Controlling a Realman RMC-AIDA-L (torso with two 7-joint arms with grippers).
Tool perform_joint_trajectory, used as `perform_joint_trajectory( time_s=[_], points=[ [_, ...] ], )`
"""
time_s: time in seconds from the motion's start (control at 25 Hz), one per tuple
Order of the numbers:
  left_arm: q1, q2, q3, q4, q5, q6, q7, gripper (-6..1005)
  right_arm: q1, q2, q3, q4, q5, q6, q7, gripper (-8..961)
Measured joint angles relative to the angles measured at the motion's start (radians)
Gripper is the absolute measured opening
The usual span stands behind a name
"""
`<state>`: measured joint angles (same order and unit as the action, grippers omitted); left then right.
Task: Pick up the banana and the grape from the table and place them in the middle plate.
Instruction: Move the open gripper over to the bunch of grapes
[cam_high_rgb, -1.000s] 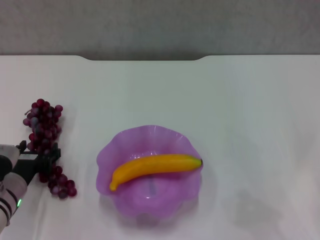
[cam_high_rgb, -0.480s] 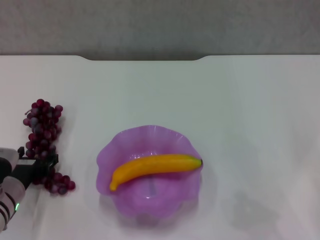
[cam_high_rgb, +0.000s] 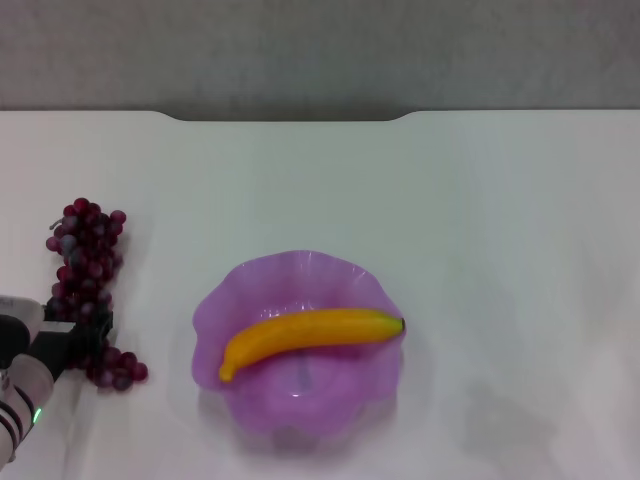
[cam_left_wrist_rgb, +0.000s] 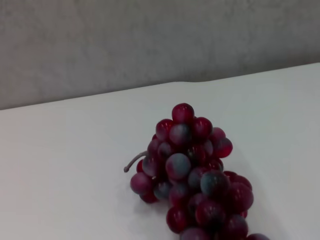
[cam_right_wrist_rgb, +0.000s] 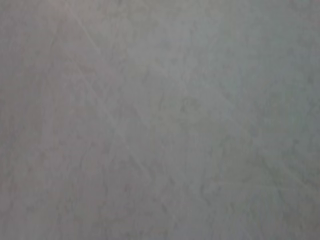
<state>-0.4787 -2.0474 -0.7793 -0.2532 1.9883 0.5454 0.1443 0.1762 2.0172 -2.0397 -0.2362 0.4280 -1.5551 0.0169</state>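
While banana (cam_high_rgb: 310, 336) lies in middle plate (cam_high_rgb: 250, 290) | grape (cam_high_rgb: 88, 290) on table (cam_high_rgb: 480, 220)

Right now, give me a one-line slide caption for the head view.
Banana lies in the middle plate; left gripper sits at the grape bunch on the table.

No readable text anywhere

We find no letters, numbers, labels or brand marks on anything in view, in the head view or in either wrist view
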Motion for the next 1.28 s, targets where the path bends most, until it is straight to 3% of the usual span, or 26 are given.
perform_joint_trajectory(
  time_s=[0.24, 1.28],
  points=[
    [0.0, 0.002, 0.0, 0.0, 0.0, -0.006, 0.0, 594, 0.002, -0.002, -0.004, 0.0, 0.0, 0.003, 0.0, 0],
    [-0.002, 0.013, -0.006, 0.007, 0.0, 0.0, 0.001, 440, 0.014, -0.002, -0.008, 0.007, 0.0, 0.009, 0.0, 0]
  ],
)
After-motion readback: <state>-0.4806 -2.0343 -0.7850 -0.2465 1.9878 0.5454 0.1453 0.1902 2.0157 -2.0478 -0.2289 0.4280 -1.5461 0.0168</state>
